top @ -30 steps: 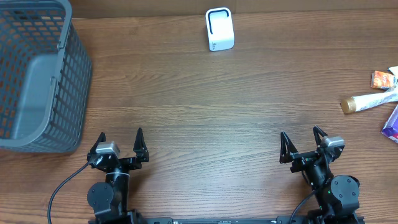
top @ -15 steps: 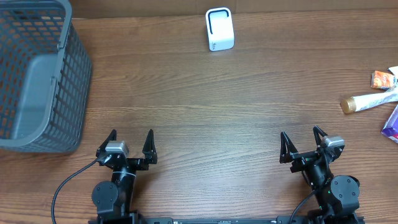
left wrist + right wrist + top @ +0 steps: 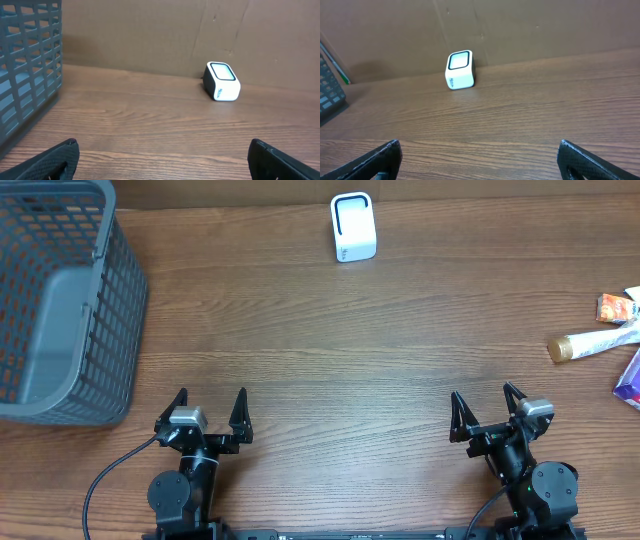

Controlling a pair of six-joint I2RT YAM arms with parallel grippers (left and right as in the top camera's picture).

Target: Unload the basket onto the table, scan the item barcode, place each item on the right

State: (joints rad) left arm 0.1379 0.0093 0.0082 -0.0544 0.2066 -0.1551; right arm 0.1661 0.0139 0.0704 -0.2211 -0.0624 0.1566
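- Overhead: scanner (image 3: 353,227), upright, 12 o'clock.
- Tube (image 3: 590,342), lying flat, 3 o'clock, beside packets (image 3: 615,307).
- Basket (image 3: 120,290), 10 o'clock.
- Left gripper (image 3: 211,394), 7 o'clock: jaws spread, empty.
- Right gripper (image 3: 481,391), 5 o'clock: jaws spread, empty.

1. A white scanner (image 3: 222,82) is seen near the far edge of the table (image 3: 150,125) (a brown wall (image 3: 125,35) behind it).
2. A grey basket (image 3: 25,65) is set at the left edge.
3. The jaws of the left gripper (image 3: 164,159) are spread wide.

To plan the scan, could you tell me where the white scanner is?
In the overhead view the white scanner stands at the far edge of the table, near centre, right of the grey basket.
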